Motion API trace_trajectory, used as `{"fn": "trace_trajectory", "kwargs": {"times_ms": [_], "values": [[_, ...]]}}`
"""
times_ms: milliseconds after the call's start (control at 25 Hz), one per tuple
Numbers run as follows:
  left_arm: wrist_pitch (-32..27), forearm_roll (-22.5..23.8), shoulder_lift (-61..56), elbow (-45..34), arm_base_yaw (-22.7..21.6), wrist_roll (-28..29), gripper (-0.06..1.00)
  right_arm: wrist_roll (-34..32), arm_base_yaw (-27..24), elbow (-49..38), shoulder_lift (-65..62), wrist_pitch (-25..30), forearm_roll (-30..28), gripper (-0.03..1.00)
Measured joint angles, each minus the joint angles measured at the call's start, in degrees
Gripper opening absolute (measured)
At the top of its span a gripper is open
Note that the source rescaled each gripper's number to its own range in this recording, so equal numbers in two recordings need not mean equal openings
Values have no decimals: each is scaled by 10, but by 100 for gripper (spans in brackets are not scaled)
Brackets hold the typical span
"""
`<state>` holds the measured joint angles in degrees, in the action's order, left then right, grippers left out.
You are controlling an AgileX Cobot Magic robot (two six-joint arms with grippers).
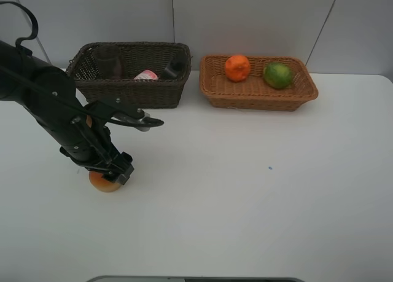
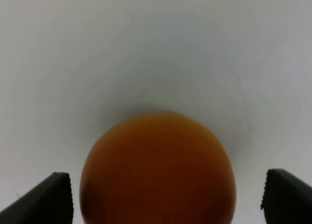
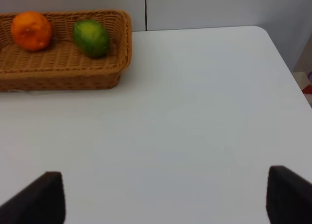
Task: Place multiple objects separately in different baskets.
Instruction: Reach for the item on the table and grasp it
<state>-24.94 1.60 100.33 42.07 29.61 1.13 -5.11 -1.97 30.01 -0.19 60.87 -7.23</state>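
Note:
A red-orange round fruit lies on the white table at the front left. My left gripper is open and stands right over it, a finger on each side of the fruit without clasping it. The dark brown basket holds the pink bottle, the black bottle and the purple cup. The light tan basket holds the orange and the lime. My right gripper is open and empty; it shows only in the right wrist view.
The two baskets stand side by side at the table's back edge against the wall. The tan basket with the orange and the lime lies well ahead of the right gripper. A small blue speck marks the table.

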Motion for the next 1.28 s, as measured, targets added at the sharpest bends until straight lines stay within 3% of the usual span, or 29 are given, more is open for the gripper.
{"fn": "trace_trajectory", "kwargs": {"times_ms": [800,920,1040,1280], "values": [[17,0,41,1,0,-4,99,0,0,0,0,0,0,78],[17,0,41,1,0,-4,92,0,0,0,0,0,0,78],[17,0,41,1,0,-4,77,0,0,0,0,0,0,78],[17,-1,41,1,0,-2,76,0,0,0,0,0,0,77]]}}
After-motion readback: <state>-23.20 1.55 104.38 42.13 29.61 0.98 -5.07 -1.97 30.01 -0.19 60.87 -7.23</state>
